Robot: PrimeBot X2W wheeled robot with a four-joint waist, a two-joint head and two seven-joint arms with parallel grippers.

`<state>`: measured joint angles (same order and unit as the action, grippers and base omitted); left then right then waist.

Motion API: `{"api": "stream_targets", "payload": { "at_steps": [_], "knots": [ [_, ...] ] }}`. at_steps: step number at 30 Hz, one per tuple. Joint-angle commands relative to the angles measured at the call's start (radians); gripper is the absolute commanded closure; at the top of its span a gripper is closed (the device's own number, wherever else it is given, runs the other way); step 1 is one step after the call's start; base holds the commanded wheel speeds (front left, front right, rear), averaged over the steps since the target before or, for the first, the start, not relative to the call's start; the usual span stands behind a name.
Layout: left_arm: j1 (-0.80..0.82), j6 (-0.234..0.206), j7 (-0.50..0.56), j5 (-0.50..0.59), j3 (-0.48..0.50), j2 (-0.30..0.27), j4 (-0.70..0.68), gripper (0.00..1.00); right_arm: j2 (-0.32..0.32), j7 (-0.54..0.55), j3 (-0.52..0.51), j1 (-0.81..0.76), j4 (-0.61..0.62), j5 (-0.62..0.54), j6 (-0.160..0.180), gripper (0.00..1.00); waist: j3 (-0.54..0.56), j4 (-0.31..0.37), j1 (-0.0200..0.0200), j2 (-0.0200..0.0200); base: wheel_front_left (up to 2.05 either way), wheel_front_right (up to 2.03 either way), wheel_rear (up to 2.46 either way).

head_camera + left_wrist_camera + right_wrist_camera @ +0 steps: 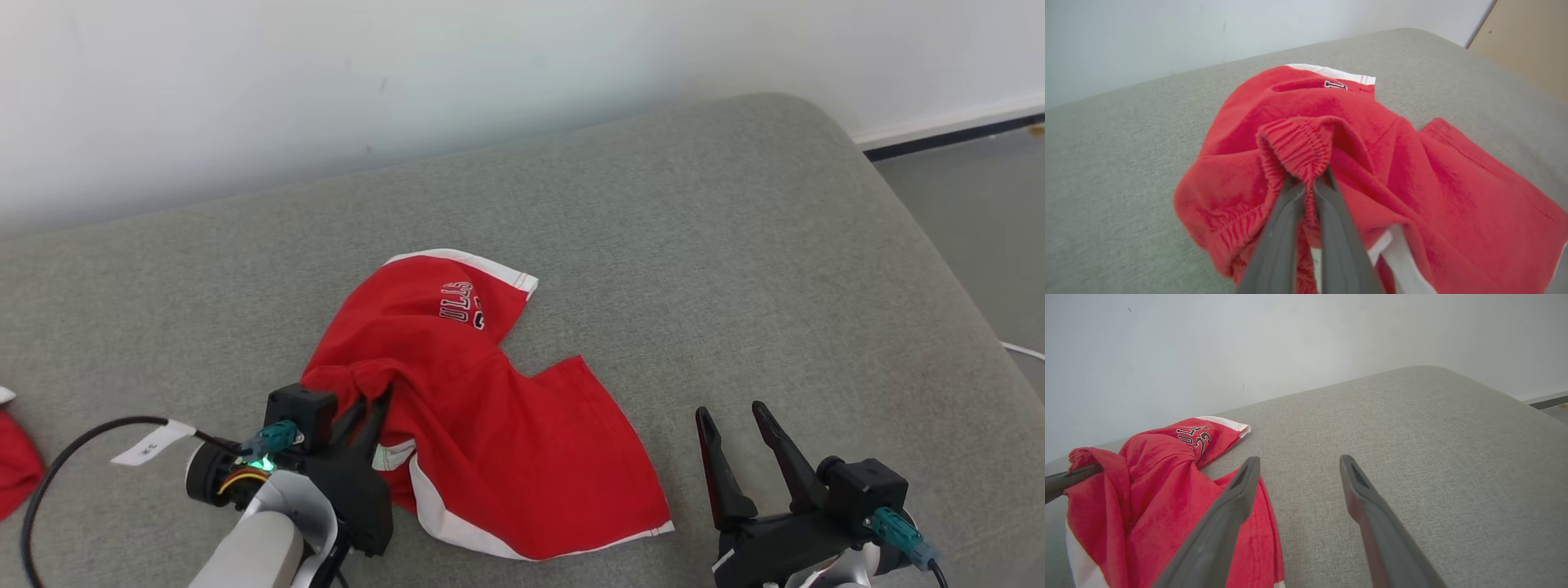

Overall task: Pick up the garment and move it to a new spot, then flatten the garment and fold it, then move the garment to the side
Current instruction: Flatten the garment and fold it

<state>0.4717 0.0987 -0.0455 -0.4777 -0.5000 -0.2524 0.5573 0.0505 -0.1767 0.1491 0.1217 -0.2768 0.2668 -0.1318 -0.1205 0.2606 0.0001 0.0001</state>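
Observation:
The garment (482,408) is a pair of red shorts with white trim and black lettering, lying crumpled on the grey cushion (694,245). My left gripper (371,402) is shut on its ribbed waistband, which bunches up between the fingers in the left wrist view, garment (1306,147) and gripper (1308,179). The pinched part is raised a little above the cushion; the legs still rest on it. My right gripper (731,412) is open, to the right of the garment and not touching it. In the right wrist view the right gripper (1298,461) points over bare cushion, the garment (1167,490) at its left.
A white wall (408,82) runs behind the cushion. The cushion's rounded right edge drops to a grey floor (980,204). Another red cloth (16,465) shows at the left border. A black cable (73,457) with a white tag trails from my left wrist.

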Motion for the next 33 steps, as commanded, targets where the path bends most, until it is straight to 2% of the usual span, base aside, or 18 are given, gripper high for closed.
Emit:
{"api": "stream_targets", "payload": {
  "at_steps": [1, 2, 3, 7, 13, 17, 24, 26, 33],
  "knots": [
    [0.03, 0.004, -0.028, 0.013, -0.003, 0.001, 0.053, 0.96, 0.0, -0.011, 0.002, 0.007, -0.01, 0.009, 0.002, 0.0, -0.013, 0.021, -0.0001, -0.0001, 0.0, 0.0, 0.0],
    [0.042, 0.004, -0.047, 0.018, -0.005, 0.007, 0.08, 0.16, 0.0, -0.012, 0.0, 0.008, -0.016, 0.01, 0.002, 0.0, -0.012, 0.019, -0.0001, -0.0001, 0.0, 0.0, 0.0],
    [0.049, 0.004, -0.063, 0.015, -0.005, 0.018, 0.105, 0.0, 0.0, -0.016, -0.004, 0.008, -0.021, 0.011, 0.002, 0.0, -0.009, 0.014, -0.0001, -0.0001, 0.0, 0.0, 0.0],
    [0.066, 0.014, -0.114, -0.003, -0.016, 0.046, 0.163, 0.0, 0.0, -0.022, -0.008, -0.001, -0.037, 0.013, 0.002, 0.0, 0.004, -0.017, -0.0001, -0.0001, 0.0, 0.0, 0.0],
    [0.04, 0.024, -0.14, -0.008, -0.051, 0.059, 0.139, 0.0, 0.0, -0.028, -0.015, -0.009, -0.04, 0.011, 0.002, 0.0, 0.015, -0.065, -0.0001, -0.0001, 0.0, 0.0, 0.0],
    [-0.015, 0.02, -0.134, 0.001, -0.078, 0.04, 0.068, 0.0, 0.0, -0.028, -0.018, -0.016, -0.035, 0.01, 0.002, 0.0, 0.016, -0.083, -0.0001, -0.0001, 0.0, 0.0, 0.0],
    [-0.148, -0.01, -0.087, -0.027, -0.089, 0.008, -0.106, 0.0, 0.0, -0.028, -0.022, -0.02, -0.027, 0.013, 0.002, 0.0, 0.001, -0.09, -0.0001, -0.0001, 0.0, 0.0, 0.0],
    [-0.169, -0.018, -0.062, -0.007, -0.108, -0.013, -0.128, 0.0, 0.0, -0.028, -0.019, -0.018, -0.026, 0.015, 0.002, 0.0, -0.004, -0.088, -0.0001, -0.0001, 0.0, 0.0, 0.0],
    [-0.223, -0.048, -0.042, -0.003, -0.119, -0.033, -0.188, 0.0, 0.0, -0.027, -0.023, -0.008, -0.025, 0.011, 0.002, 0.0, -0.007, -0.068, -0.0001, -0.0001, 0.0, 0.0, 0.0]
  ]
}}
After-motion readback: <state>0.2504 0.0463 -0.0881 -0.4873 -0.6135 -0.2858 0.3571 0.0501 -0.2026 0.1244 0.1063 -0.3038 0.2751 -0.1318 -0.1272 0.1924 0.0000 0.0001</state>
